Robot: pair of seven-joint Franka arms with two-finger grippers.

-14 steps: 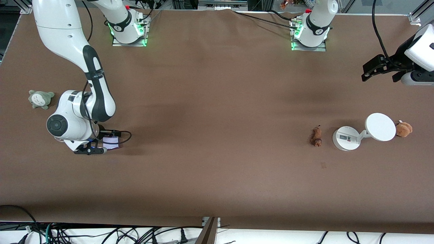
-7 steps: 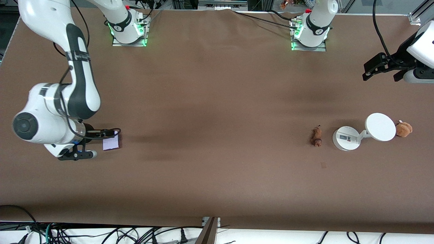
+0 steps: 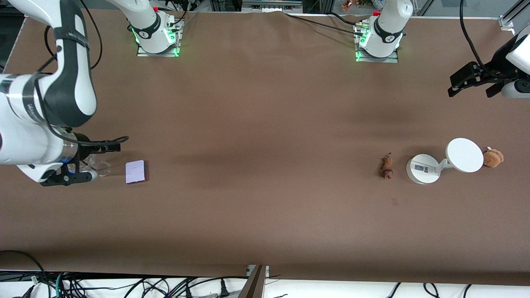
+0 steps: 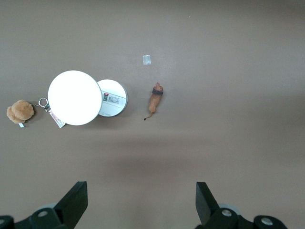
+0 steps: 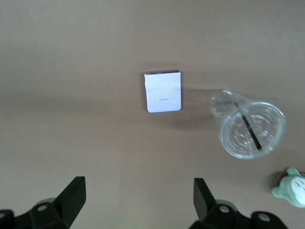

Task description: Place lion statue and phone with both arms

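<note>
With both tools spread empty above the tabletop (image 3: 265, 124), the thin, stiff phone (image 3: 136, 171) probably needs edge pinching, the light lion statue (image 3: 387, 166) a mid-body grip.

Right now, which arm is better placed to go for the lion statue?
Left. Its open gripper hangs over the table's end where the lion statue lies; the right gripper, open, is beside the phone.

White disc device (image 3: 464, 155), brown plush (image 3: 493, 157) touching; clear cup (image 5: 249, 128).
</note>
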